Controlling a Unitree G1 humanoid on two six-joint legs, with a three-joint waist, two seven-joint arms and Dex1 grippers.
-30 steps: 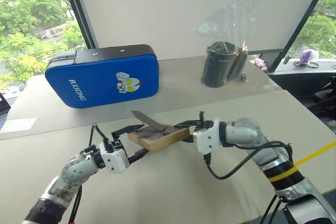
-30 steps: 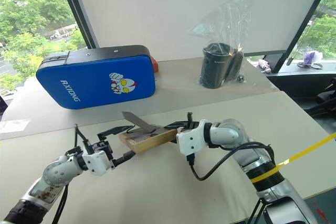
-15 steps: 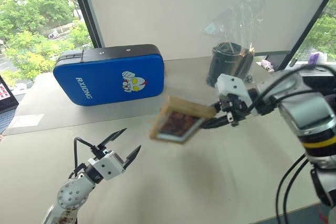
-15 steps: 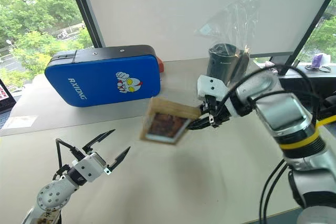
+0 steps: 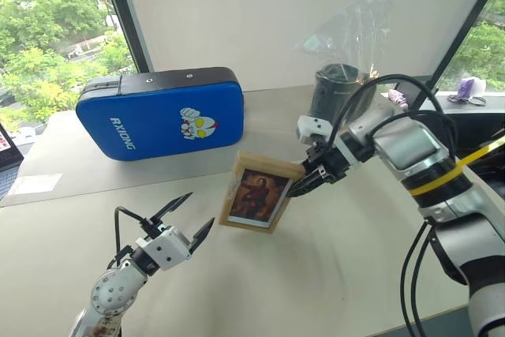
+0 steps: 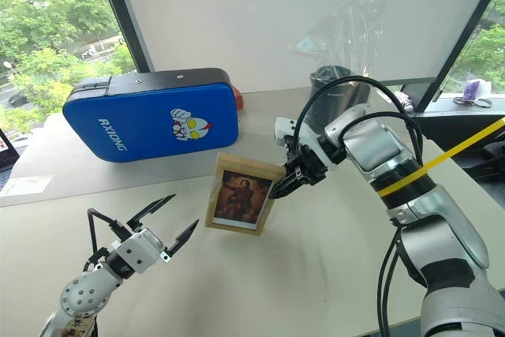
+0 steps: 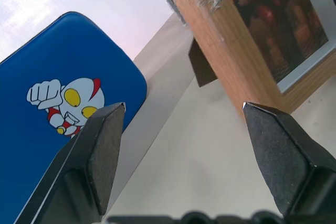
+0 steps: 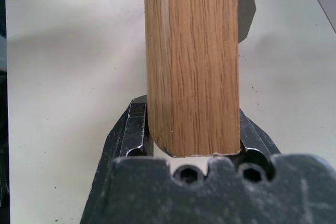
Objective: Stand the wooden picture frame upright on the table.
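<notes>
- Eye views: right gripper [image 6: 286,181] clamps the frame [image 6: 239,203] by its upper right edge; portrait faces the robot, frame near upright, lower edge at or just above the table [image 6: 316,274], contact unclear. The high edge grip likely leaves the base free to set down.
- Left wrist view: left gripper [image 7: 184,129], jaws wide apart and empty, waits beside the frame [image 7: 252,40], apart from it; blue case [image 7: 58,114] behind.
- Right wrist view: frame edge [image 8: 191,61] sits deep between the jaws.

wooden picture frame [image 5: 257,201] raised upright by right hand [image 5: 304,185], left hand [image 5: 175,222] released
</notes>
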